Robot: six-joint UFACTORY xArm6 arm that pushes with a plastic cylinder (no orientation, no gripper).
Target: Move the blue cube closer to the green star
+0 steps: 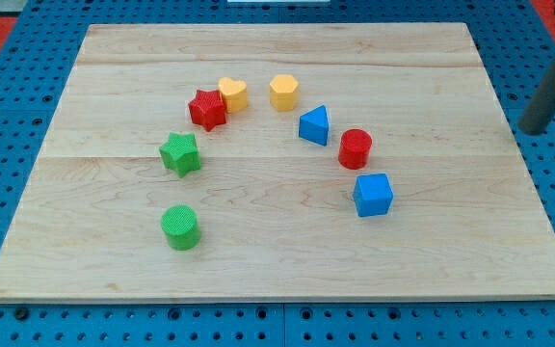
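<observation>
The blue cube (373, 195) sits on the wooden board (277, 260) at the right of the middle. The green star (179, 154) lies at the left of the middle, well apart from the cube. My rod comes down at the view's right edge, and my tip (533, 129) rests just off the board's right edge, far to the upper right of the blue cube.
A red cylinder (356, 147) and a blue triangular block (314, 125) stand just above the cube. A red star (207, 110), a yellow heart (233, 93) and a yellow hexagon (283, 92) are at the top middle. A green cylinder (180, 227) is at the lower left.
</observation>
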